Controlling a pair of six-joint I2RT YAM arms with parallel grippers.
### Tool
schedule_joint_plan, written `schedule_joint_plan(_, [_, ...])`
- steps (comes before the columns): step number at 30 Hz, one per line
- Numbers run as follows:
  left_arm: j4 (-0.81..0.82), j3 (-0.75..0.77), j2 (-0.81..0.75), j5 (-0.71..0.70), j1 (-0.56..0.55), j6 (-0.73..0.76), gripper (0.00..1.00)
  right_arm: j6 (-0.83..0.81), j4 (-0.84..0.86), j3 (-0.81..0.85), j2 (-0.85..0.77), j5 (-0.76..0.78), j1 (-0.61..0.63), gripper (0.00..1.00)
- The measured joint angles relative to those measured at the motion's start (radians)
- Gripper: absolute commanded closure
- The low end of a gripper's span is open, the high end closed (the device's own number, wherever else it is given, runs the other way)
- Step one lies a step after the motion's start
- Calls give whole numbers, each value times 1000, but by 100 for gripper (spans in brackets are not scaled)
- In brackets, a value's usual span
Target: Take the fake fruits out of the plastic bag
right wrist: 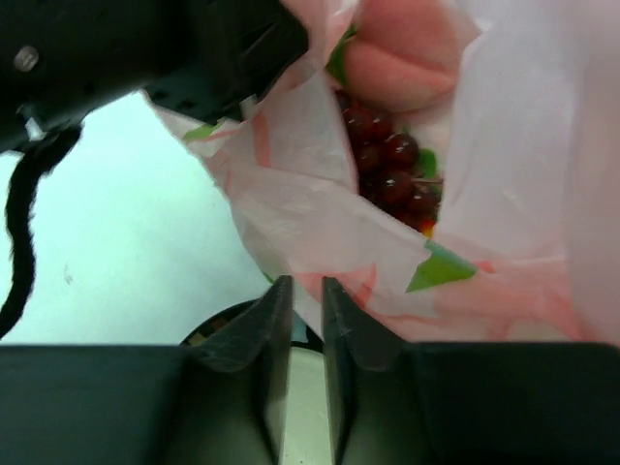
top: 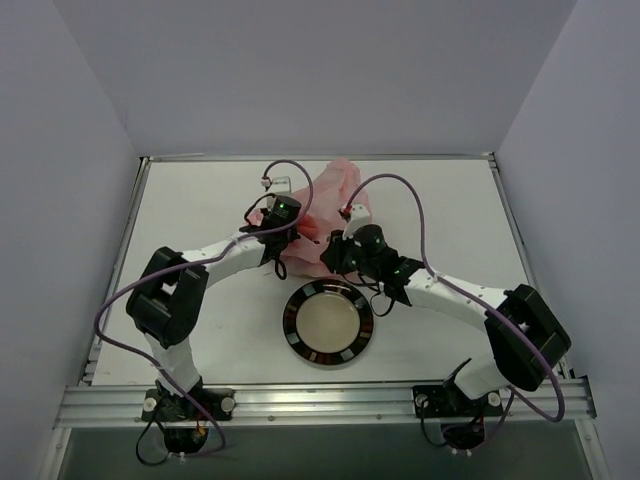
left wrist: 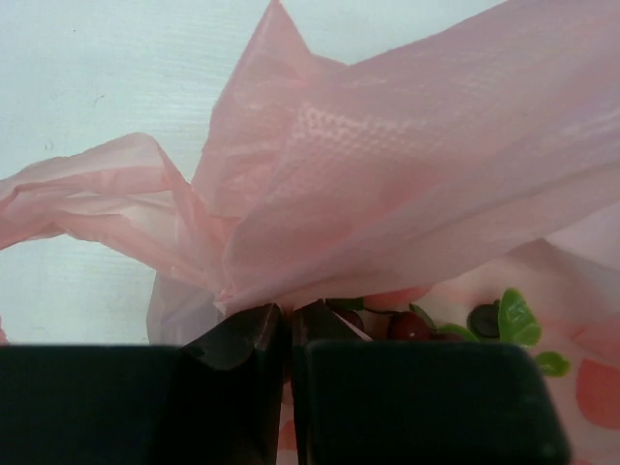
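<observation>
The left gripper (left wrist: 288, 315) is pinched tight on a gathered fold of the plastic bag (left wrist: 387, 174), apparently to hold its mouth up. The right gripper (right wrist: 306, 286) stands narrow at the bag's edge; whether it grips cannot be told. The grape bunch (right wrist: 387, 170) and peach (right wrist: 402, 48) lie inside the bag.

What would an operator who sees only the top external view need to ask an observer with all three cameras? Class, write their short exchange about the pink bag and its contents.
Operator: Is the left gripper holding the plastic bag?
Observer: Yes. Its wrist view shows it shut on a gathered fold of the bag.
Operator: From above I cannot make out what is inside it. What is there?
Observer: The right wrist view shows the grape bunch and the peach lying inside the bag's open mouth.
</observation>
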Motion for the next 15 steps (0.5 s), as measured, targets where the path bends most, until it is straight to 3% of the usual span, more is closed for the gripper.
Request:
schedule_joint_plan(1, [21, -15, -9, 9, 3, 0, 98, 7, -4, 0, -11, 0, -18, 65])
schedule_joint_plan(4, [66, -86, -68, 33, 8, -8, 98, 18, -26, 5, -26, 2, -74, 42])
schedule_joint_plan(10, [163, -212, -196, 106, 8, -37, 98, 6, -136, 152, 6, 71, -111, 22])
schedule_joint_plan(15, [270, -285, -238, 165, 13, -53, 98, 6, -144, 197, 41, 171, -148, 10])
